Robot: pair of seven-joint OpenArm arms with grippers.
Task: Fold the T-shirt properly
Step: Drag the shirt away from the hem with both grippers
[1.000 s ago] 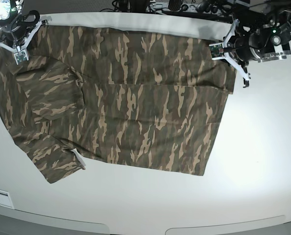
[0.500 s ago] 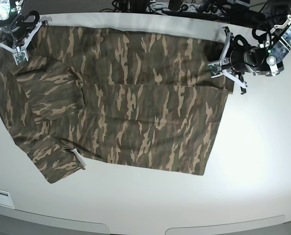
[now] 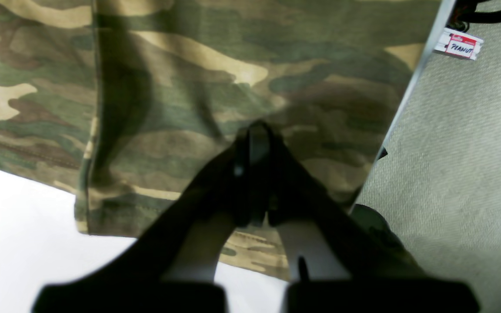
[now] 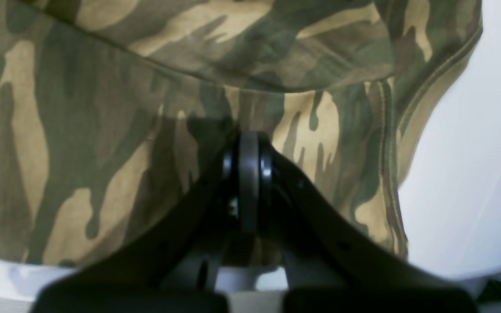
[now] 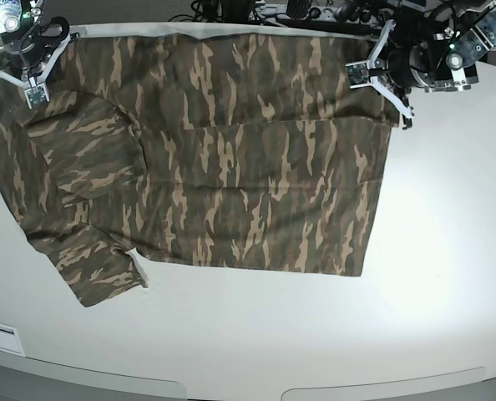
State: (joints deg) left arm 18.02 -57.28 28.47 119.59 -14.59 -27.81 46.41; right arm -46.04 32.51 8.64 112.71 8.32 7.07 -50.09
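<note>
The camouflage T-shirt (image 5: 231,167) lies spread across the white table (image 5: 432,251), with one sleeve (image 5: 98,276) at the near left. My left gripper (image 5: 361,73) is at the shirt's far right corner, near the back edge. In the left wrist view its fingers (image 3: 252,143) are pressed together over the cloth (image 3: 233,65), shut on it. My right gripper (image 5: 35,93) is at the far left corner. In the right wrist view its fingers (image 4: 248,152) are shut on the cloth (image 4: 81,130), and a fold lies just beyond them.
Dark cables and gear (image 5: 315,10) line the table's back edge. The left wrist view shows that edge (image 3: 411,82), carpet floor (image 3: 472,152) beyond it and a small paper tag (image 3: 458,44). Bare tabletop lies to the right of the shirt and in front of it.
The whole shirt has slid toward the table's back edge, and its near hem is farther from me. My left gripper has moved back and a little left. My right gripper has stayed in place.
</note>
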